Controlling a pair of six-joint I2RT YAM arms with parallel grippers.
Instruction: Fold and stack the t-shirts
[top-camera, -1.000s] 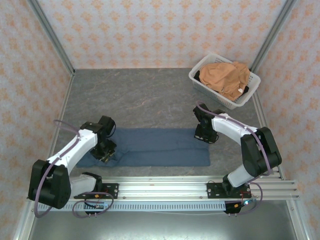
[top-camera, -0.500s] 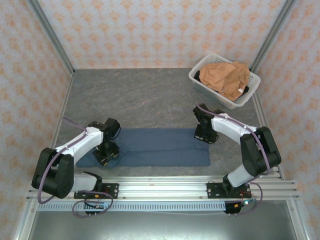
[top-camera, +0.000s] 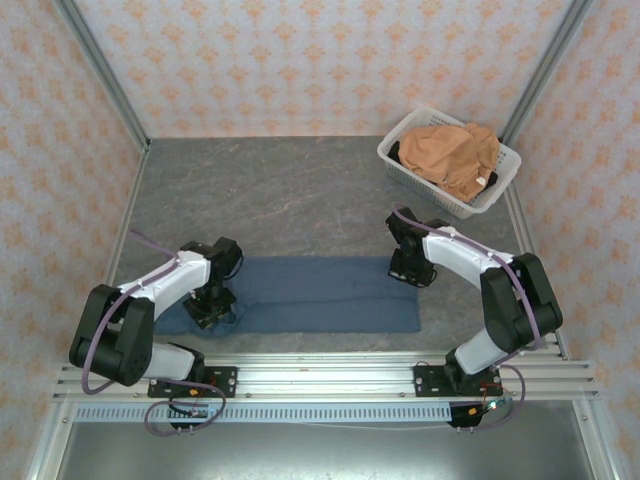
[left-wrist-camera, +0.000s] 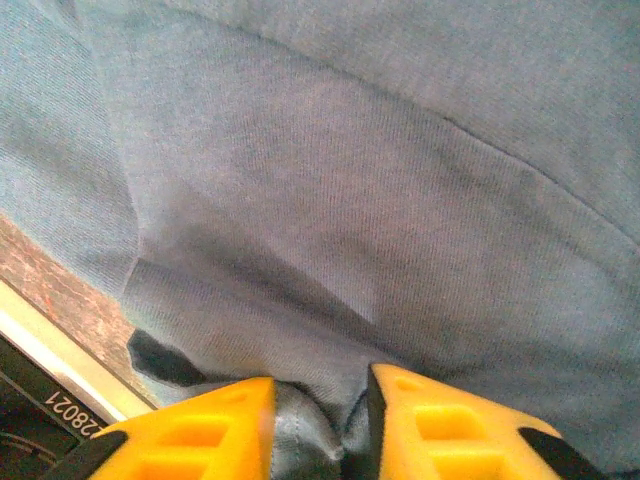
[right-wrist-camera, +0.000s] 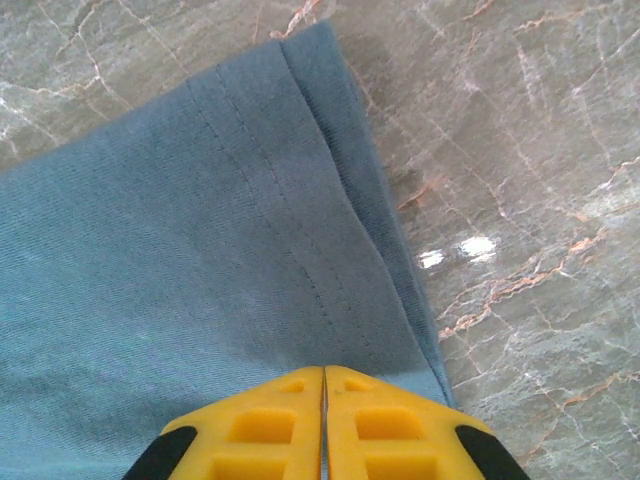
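The slate-blue t-shirt (top-camera: 320, 295) lies folded into a long flat strip across the near part of the table. My left gripper (top-camera: 208, 314) is down on the shirt's left end. In the left wrist view, the left gripper (left-wrist-camera: 320, 425) is closing on a bunched fold of the blue cloth (left-wrist-camera: 400, 180). My right gripper (top-camera: 409, 272) rests at the strip's far right corner. In the right wrist view, the right gripper (right-wrist-camera: 324, 405) is shut, its tips on the hemmed edge of the shirt (right-wrist-camera: 180, 250). The orange-tan t-shirt (top-camera: 452, 155) is crumpled in the basket.
The white lattice basket (top-camera: 436, 198) stands at the back right corner. An aluminium rail (top-camera: 320, 375) runs along the near edge, just below the shirt. Grey marble table (top-camera: 270, 200) stretches behind the strip, and patterned walls close three sides.
My left arm has shifted a little to the right over the shirt's left end, and its gripper sits slightly nearer the rail. The right arm and the shirt's right end have not moved.
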